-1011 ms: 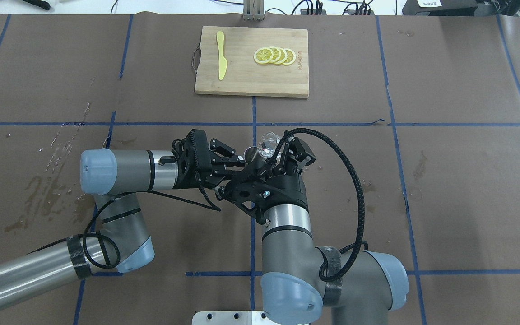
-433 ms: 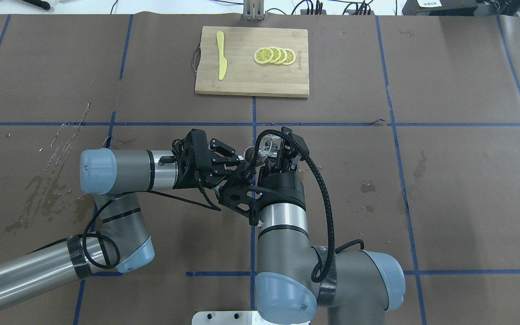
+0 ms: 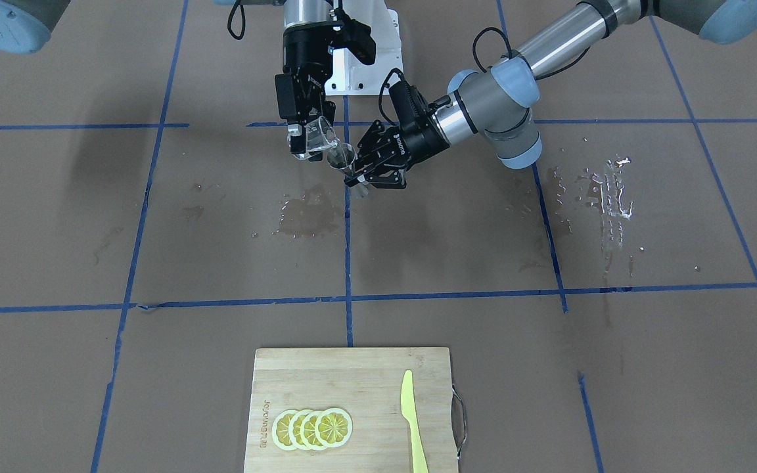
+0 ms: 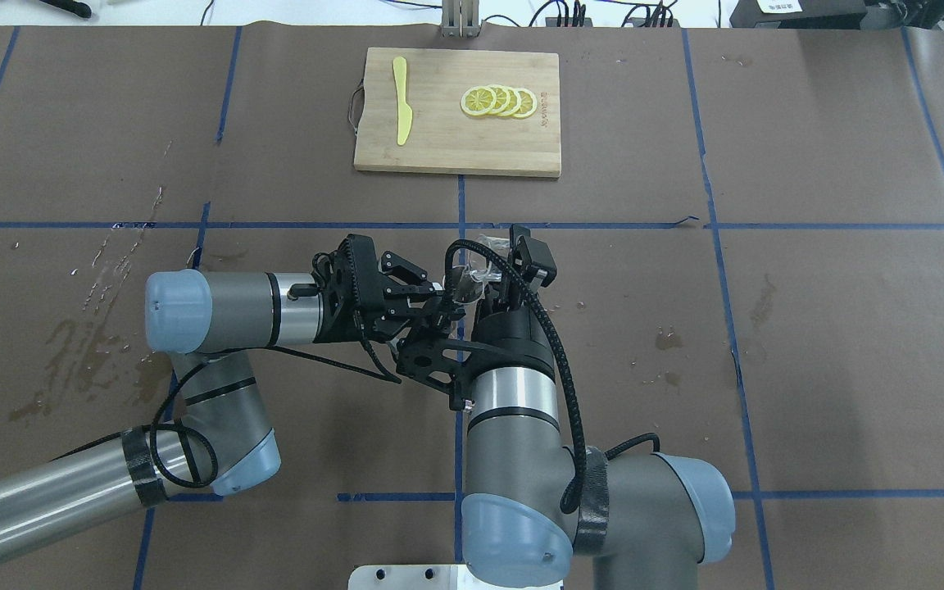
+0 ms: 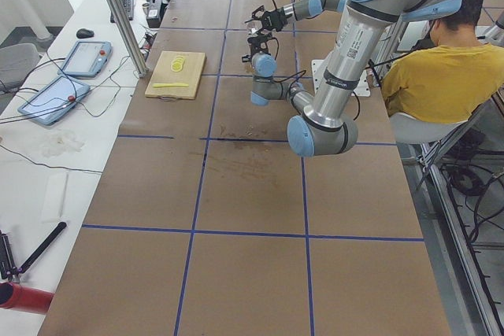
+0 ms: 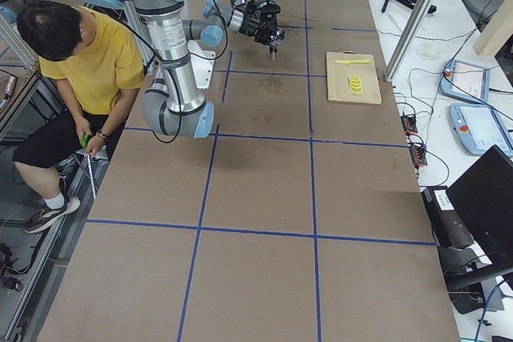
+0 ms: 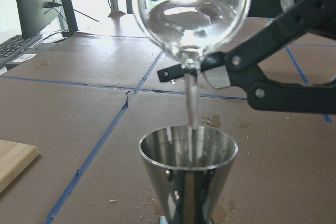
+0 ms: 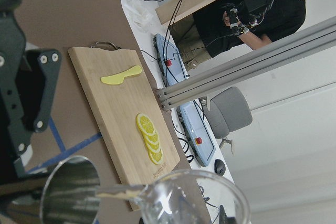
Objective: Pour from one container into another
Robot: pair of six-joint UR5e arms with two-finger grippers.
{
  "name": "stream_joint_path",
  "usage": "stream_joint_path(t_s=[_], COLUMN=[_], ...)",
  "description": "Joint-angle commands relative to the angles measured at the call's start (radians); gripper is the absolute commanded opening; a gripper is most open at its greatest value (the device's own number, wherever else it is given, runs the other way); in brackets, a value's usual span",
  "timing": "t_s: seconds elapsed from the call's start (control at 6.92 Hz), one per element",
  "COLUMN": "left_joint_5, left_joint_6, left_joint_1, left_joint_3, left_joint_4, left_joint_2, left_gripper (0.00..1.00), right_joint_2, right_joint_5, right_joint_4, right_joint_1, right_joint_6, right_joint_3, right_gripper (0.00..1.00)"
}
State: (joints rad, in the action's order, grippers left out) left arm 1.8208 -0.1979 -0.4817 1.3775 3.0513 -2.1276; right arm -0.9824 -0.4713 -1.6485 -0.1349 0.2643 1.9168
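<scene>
My right pincer (image 3: 304,135) is clamping a clear glass jug (image 3: 318,139) and tipping it spout-down. My left pincer (image 3: 370,176) is gripping a steel measuring cup (image 3: 342,156) by its narrow waist and holding it upright in the air, just under the spout. Both are hanging above the middle of the table (image 3: 155,230), on my side of it.

Brown paper is covering the table, and blue tape (image 3: 348,263) is dividing it into large squares. A wet patch (image 3: 309,210) is darkening the paper below the cup, and shiny streaks (image 3: 605,190) are lying out on my left.

Across the table a wooden cutting board (image 3: 365,394) is carrying four overlapping lemon slices (image 3: 313,428) and a yellow plastic knife (image 3: 411,420). A mark is stamped along the board's edge beside the slices, too small for me to read.

A person in a yellow shirt (image 5: 441,68) is sitting beside my base. Two handheld screens (image 5: 85,57) are lying on a white bench (image 5: 47,139) beyond the board.

Clear liquid is pooling in the tilted jug, and a thin stream (image 7: 192,103) is running from its spout into the cup's open mouth. I cannot tell how full the cup is.
</scene>
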Motion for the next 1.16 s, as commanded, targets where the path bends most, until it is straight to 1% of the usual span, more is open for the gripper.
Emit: stream_joint_path(t_s=[0.0, 0.29, 1.01], left_joint_5=[0.000, 0.000, 0.000], left_joint_6=[0.000, 0.000, 0.000], left_joint_1=[0.000, 0.000, 0.000], left_joint_3=[0.000, 0.000, 0.002], left_joint_4=[0.006, 0.007, 0.007], left_joint_2=[0.002, 0.002, 0.002], left_gripper=[0.00, 0.00, 0.00], right_joint_2=[0.001, 0.014, 0.013], right_joint_5=[0.013, 0.013, 0.016], right_joint_4=[-0.026, -0.039, -0.040], right_joint_1=[0.000, -0.005, -0.006], right_joint_6=[-0.039, -0.080, -0.097], right_joint_3=[0.002, 0.004, 0.004], right_gripper=[0.00, 0.00, 0.00])
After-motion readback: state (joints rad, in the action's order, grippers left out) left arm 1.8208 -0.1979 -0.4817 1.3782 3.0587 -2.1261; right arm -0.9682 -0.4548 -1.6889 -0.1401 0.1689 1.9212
